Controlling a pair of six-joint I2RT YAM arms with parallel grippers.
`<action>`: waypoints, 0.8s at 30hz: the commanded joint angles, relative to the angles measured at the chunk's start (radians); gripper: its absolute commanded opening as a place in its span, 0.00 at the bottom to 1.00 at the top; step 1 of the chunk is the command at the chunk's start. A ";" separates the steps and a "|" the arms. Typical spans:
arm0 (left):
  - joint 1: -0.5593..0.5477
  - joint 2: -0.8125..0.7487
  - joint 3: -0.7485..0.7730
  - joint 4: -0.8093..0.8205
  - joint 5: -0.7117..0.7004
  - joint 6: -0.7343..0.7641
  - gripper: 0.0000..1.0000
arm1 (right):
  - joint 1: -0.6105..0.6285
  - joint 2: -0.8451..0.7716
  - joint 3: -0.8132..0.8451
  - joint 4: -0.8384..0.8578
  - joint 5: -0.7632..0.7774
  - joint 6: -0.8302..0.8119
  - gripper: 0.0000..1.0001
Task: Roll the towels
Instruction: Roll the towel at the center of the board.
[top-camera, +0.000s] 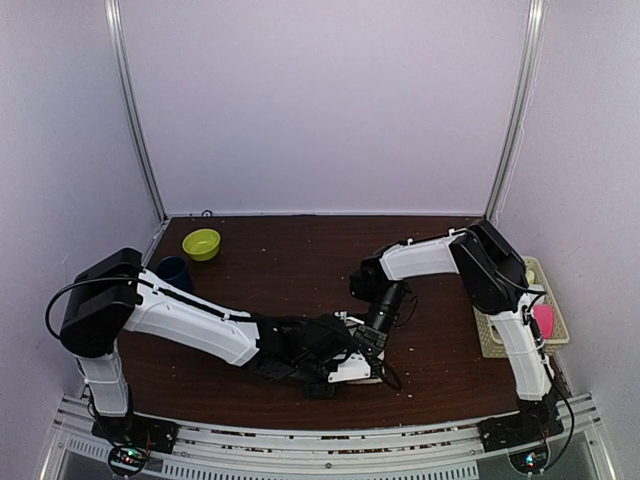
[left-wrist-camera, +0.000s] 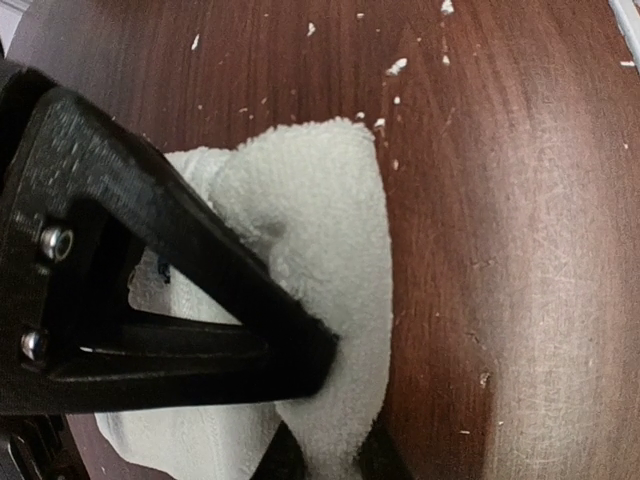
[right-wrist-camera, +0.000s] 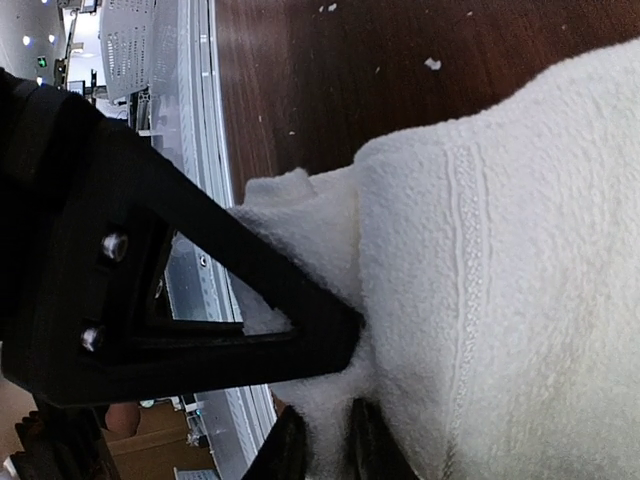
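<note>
Your dark wooden counter (top-camera: 280, 260) fills the floor of the white-walled booth, and both arms reach in over its near middle: the left arm (top-camera: 190, 320) stretches low from the left corner, while the right arm (top-camera: 430, 258) folds back from the right and angles down to meet it. Against the right wall you have a pale slatted basket (top-camera: 490, 345), well apart from where the arms meet. The cream towel (left-wrist-camera: 320, 220) lies bunched on the counter under both wrists, near the front edge; from above you see little of it, as the arms cover most of it. In the basket sits something bright pink, which looks like the pink towel (top-camera: 543, 320), though it is too small there to be sure. At the back left stands a yellow-green bowl (top-camera: 202, 243), with a dark blue cup (top-camera: 175, 270) just beside the left arm's shoulder. Your left end effector (left-wrist-camera: 325, 455) is closed down on a thick fold of the cream towel, the cloth squeezed between its tips. Your right end effector (right-wrist-camera: 325, 445) likewise pinches an edge of the same towel, close to its woven stripe (right-wrist-camera: 465, 250). White lint flecks (left-wrist-camera: 397, 67) dot the wood beyond the cloth.
</note>
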 joint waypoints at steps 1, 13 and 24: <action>-0.003 0.031 0.046 -0.014 0.059 -0.011 0.08 | 0.002 0.016 0.018 -0.044 0.107 -0.079 0.21; -0.003 0.037 0.047 -0.083 0.131 -0.084 0.02 | -0.094 -0.225 0.024 0.032 0.203 0.045 0.34; -0.002 0.036 0.074 -0.116 0.159 -0.100 0.02 | -0.083 -0.211 -0.117 0.215 0.450 0.134 0.30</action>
